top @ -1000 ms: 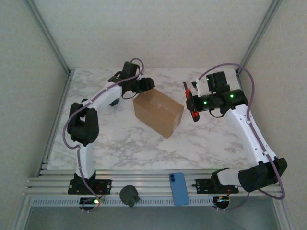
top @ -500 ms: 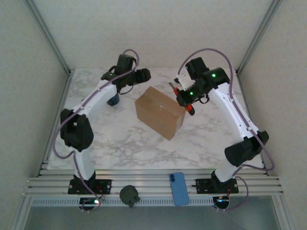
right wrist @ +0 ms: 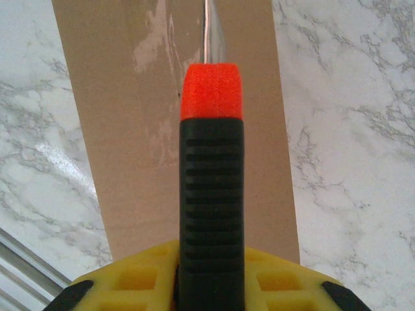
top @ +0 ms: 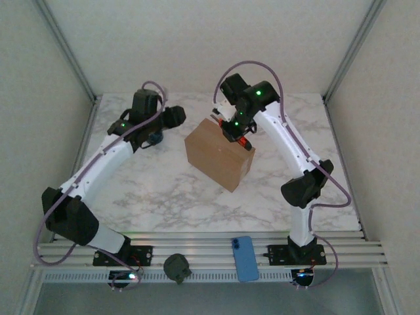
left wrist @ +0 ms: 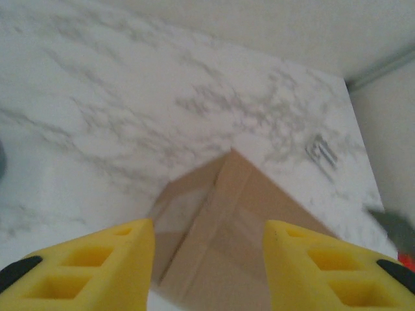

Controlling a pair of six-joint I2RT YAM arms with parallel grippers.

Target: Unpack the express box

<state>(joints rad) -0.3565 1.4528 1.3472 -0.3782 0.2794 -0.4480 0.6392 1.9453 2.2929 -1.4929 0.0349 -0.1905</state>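
Note:
The express box [top: 220, 154] is a plain brown carton in the middle of the marble table, its top flaps shut under clear tape. My right gripper [top: 237, 128] hovers over the box's far top corner, shut on a cutter [right wrist: 211, 181] with a black ribbed handle and an orange-red tip. In the right wrist view the cutter's thin blade points along the taped seam of the box [right wrist: 130, 129]. My left gripper [top: 176, 117] is to the left of the box and apart from it. It stands open [left wrist: 209, 259], and the box [left wrist: 240, 220] shows beyond its yellow fingers [left wrist: 117, 259].
A dark blue mug [top: 155, 138] stands under the left arm, left of the box. A blue phone [top: 245, 258] and a black round object [top: 176, 267] lie on the rails at the near edge. Frame posts and walls close in the table's back and sides.
My right arm has swung left and brought the cutter from beside the box to over its top. The left gripper has drawn back to the left, away from the box.

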